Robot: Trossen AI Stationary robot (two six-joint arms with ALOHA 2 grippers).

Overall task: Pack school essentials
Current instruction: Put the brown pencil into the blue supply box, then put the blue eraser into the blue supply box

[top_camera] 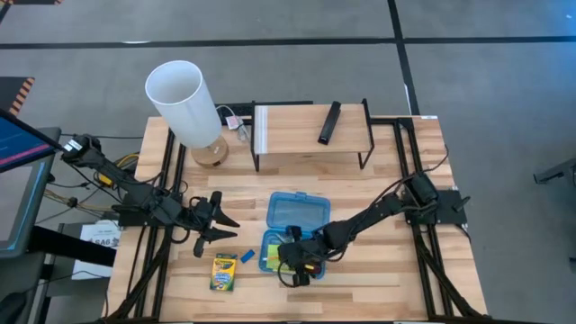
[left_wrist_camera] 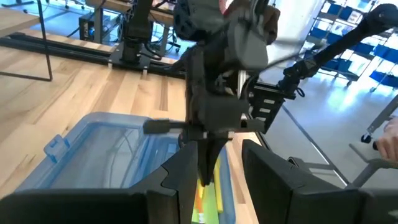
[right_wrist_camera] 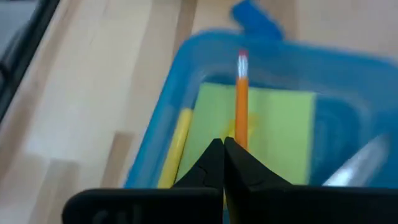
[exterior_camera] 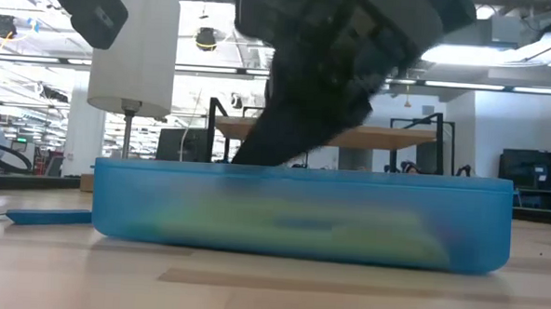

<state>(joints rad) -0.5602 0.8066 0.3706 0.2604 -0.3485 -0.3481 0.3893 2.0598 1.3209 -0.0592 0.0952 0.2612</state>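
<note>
High view: I look straight down on the wooden table [top_camera: 378,288]. The blue box [top_camera: 290,229] lies open at centre, lid at 12 o'clock, tray at 6 o'clock. My right gripper [top_camera: 301,267] sits over the tray. My left gripper [top_camera: 219,219] waits at 9 o'clock of the box, fingers spread, holding nothing. The crayon box [top_camera: 224,271] and the small blue eraser [top_camera: 247,258] lie on the table at 8 o'clock of the box, not yet packed. A white-shaded lamp [top_camera: 184,103] stands at 11 o'clock

Low view: the tray's blue wall fills the picture, yellow-green shapes dim behind it, the right arm coming down into it

Left wrist view: the right gripper stands upright in the tray, its tips among green and orange items

Right wrist view: the fingertips [right_wrist_camera: 214,163] are pinched together at the near end of the orange pencil [right_wrist_camera: 241,102]; I cannot tell whether they grip it. The pencil lies on the green sticky-note pad [right_wrist_camera: 280,134], a yellow stick [right_wrist_camera: 175,146] beside it, a pale pen [right_wrist_camera: 357,163] opposite

Progress: I judge packing partly done; crayons and eraser remain, scissors not seen, lid open
</note>
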